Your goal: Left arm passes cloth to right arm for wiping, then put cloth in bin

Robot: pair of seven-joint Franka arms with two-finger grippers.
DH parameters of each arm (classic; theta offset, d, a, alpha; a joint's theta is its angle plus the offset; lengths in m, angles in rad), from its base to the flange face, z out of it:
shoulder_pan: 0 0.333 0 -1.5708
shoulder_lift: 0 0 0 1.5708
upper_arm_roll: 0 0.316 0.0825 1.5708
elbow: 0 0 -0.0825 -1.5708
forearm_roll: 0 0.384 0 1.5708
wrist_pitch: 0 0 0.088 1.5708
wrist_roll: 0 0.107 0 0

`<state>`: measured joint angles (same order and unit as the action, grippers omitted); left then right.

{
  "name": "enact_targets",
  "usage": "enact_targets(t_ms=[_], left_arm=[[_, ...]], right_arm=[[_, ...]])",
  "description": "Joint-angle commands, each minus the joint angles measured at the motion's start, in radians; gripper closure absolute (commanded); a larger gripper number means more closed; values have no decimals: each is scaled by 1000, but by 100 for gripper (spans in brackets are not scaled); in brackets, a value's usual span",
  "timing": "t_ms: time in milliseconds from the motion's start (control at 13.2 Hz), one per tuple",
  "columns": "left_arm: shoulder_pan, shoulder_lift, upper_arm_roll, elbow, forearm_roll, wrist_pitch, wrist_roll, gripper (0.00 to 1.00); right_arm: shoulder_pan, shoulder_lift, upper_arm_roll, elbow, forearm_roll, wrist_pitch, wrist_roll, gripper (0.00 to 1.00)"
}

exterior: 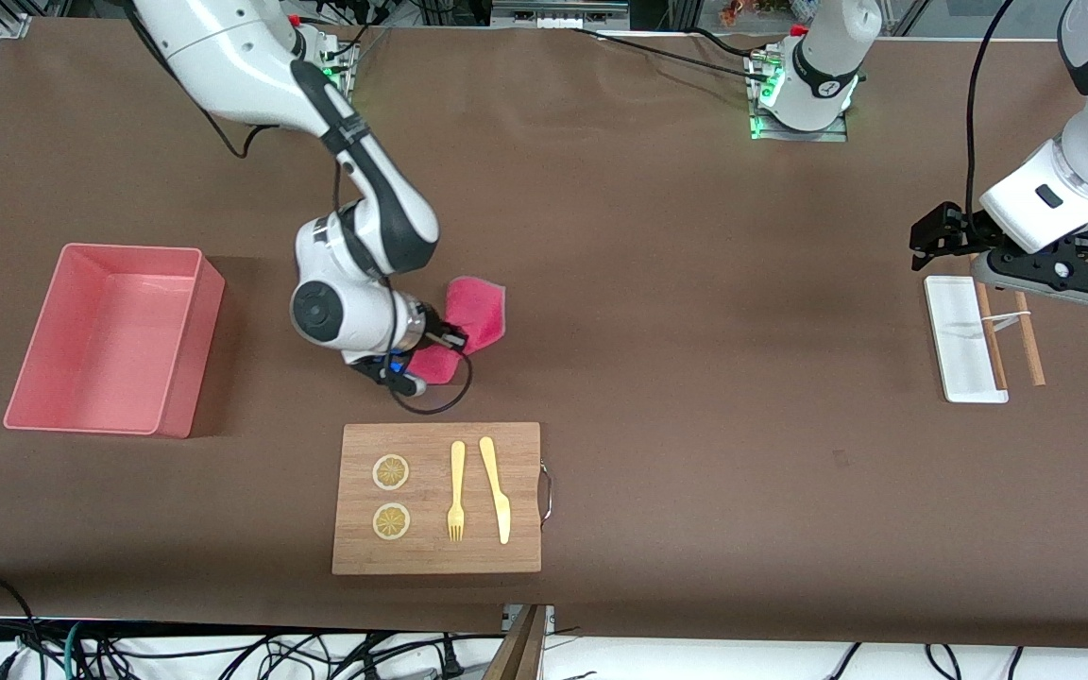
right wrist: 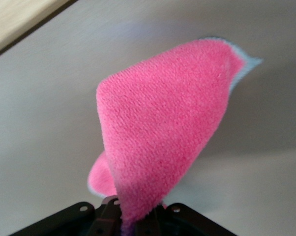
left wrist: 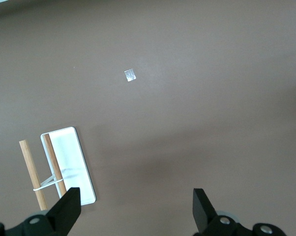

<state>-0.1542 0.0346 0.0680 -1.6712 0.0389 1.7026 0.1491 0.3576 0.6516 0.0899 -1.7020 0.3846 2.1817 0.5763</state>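
The magenta-red cloth (exterior: pixel 473 316) hangs crumpled from my right gripper (exterior: pixel 445 342), which is shut on it low over the table, between the cutting board and the robots' bases. In the right wrist view the cloth (right wrist: pixel 162 142) fills the middle, pinched at its lower end. The pink bin (exterior: pixel 114 337) stands empty toward the right arm's end of the table. My left gripper (exterior: pixel 931 241) is open and empty, up over the left arm's end beside the white tray; in its wrist view the gripper (left wrist: pixel 136 206) spans bare table.
A wooden cutting board (exterior: pixel 437 498) with two lemon slices, a yellow fork and a yellow knife lies nearer the front camera than the cloth. A small flat white tray (exterior: pixel 962 338) with two wooden sticks (exterior: pixel 1028 338) lies at the left arm's end, also in the left wrist view (left wrist: pixel 69 162).
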Motion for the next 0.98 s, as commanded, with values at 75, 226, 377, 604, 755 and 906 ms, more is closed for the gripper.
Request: enact_targets(t_ms=[75, 226, 377, 604, 755, 906], left_arm=[[-5, 13, 9, 31, 15, -24, 24, 0], [-5, 13, 9, 31, 15, -24, 24, 0], [-5, 13, 9, 31, 15, -24, 24, 0], [-5, 13, 9, 31, 15, -24, 24, 0], [-5, 13, 9, 31, 15, -24, 20, 0], [-5, 13, 9, 31, 15, -24, 17, 0]], right_arm=[[-95, 2, 4, -19, 16, -75, -229, 100], [-146, 0, -30, -28, 13, -115, -387, 100], [-166, 2, -97, -31, 5, -158, -557, 100], [-189, 2, -186, -39, -4, -172, -761, 100], [-193, 2, -232, -39, -25, -174, -854, 100], [-204, 0, -260, -38, -67, -174, -921, 100]])
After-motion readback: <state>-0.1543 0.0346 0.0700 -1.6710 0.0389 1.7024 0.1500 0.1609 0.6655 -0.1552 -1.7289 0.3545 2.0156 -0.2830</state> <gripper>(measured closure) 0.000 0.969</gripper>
